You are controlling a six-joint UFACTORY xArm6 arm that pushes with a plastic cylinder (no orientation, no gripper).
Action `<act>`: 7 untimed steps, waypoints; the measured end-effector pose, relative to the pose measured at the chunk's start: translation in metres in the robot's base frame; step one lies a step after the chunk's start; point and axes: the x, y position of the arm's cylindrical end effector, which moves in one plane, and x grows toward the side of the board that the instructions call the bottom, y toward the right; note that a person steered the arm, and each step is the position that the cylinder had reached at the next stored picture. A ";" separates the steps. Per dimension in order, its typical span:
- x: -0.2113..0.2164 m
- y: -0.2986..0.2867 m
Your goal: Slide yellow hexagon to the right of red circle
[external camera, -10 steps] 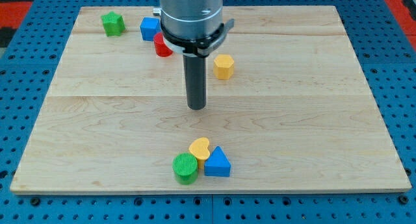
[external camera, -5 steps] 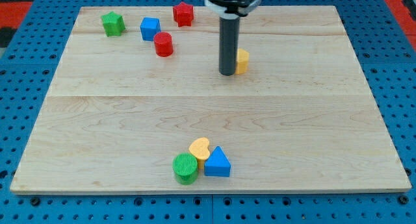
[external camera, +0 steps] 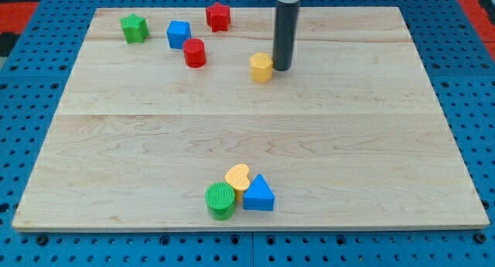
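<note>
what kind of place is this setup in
Probably a robotics lab bench: a wooden board lies on a blue perforated table, small coloured blocks sit on the board, and my tip rests beside the yellow hexagon.

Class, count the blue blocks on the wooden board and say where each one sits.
2. A blue cube near the view's top left, beside the red cylinder; a blue triangle at the view's bottom centre, touching the yellow heart. None appears hidden.

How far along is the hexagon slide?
Done: my tip sits against the yellow hexagon on its right side. In hand: pushing it toward the view's left. Left: a gap remains between it and the red circle, which also sits slightly higher in the view.
</note>
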 end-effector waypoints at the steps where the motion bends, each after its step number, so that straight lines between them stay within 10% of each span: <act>1: -0.005 -0.008; 7: 0.021 -0.056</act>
